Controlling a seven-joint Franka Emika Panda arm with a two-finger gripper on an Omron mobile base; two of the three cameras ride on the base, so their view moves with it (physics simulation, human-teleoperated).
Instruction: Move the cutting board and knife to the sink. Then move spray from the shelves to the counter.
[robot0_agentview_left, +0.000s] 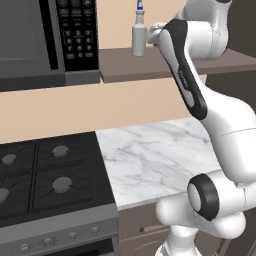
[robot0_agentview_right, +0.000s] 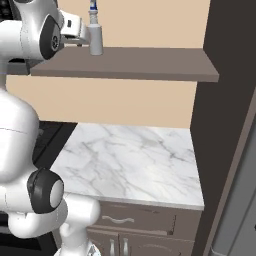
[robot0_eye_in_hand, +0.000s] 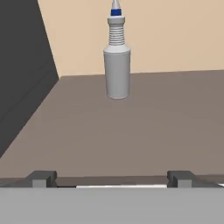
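The counter (robot0_agentview_right: 130, 160) is the biggest thing here. It is white with grey lines, and it lies low down in front of me. A black stove (robot0_agentview_left: 47, 175) sits right beside it, on my left. Above the stove hangs a dark microwave (robot0_agentview_left: 47, 37).

The shelf (robot0_agentview_right: 135, 62) is a flat brown board on the wall, high above the counter. A tall dark cabinet (robot0_agentview_right: 225, 115) stands at its right end.

My arm (robot0_agentview_left: 192, 80) reaches up to the shelf. My gripper (robot0_eye_in_hand: 111, 178) is at the front edge of the shelf, just above the board. My jaws are open as wide as they go. They hold nothing and touch nothing.

The spray (robot0_eye_in_hand: 117, 65) is the small thing here. It is a light grey bottle with a white and blue top. It stands straight up on the shelf, near the back wall. In the hand view it is right ahead of me, in line with the gap between my two jaws. It is still out in front of my fingertips (robot0_eye_in_hand: 41, 178), with bare shelf between us. It is not between my jaws yet. From the left base view, the spray (robot0_agentview_left: 139, 35) stands just beside my hand, at the left part of the shelf.
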